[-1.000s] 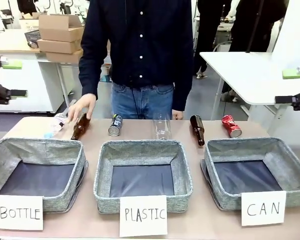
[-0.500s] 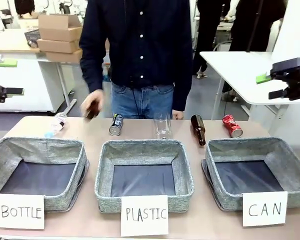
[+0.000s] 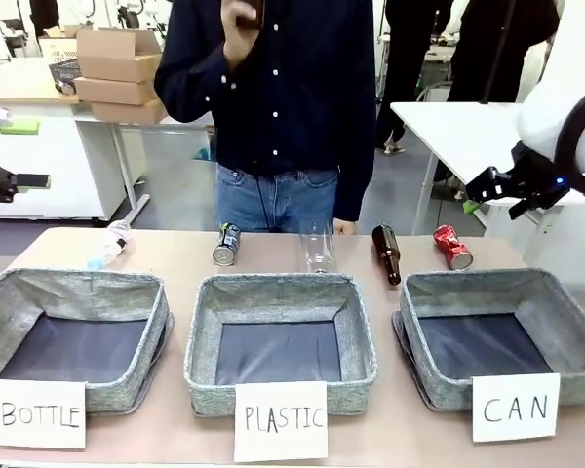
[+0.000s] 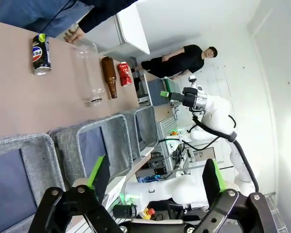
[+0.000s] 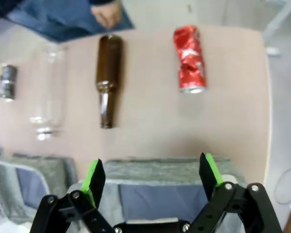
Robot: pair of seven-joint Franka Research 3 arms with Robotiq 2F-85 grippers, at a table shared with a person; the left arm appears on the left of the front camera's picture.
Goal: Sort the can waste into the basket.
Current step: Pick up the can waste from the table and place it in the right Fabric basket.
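Right end effector [image 5: 151,161] lowered toward red can [image 5: 189,58], jaws apart, left end effector [image 4: 156,162] apart too, basket [image 5: 180,168] partly hidden

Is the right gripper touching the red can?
Apart. In the right wrist view the right gripper hangs open, and the basket rim and bare table lie between its fingers and the red can.

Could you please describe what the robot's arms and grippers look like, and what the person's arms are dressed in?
The right arm is white, with rounded links and a black cable. The right gripper and the left gripper are black, each with bright green pads on its two fingers. The person's sleeves are long and dark navy, on a buttoned shirt.
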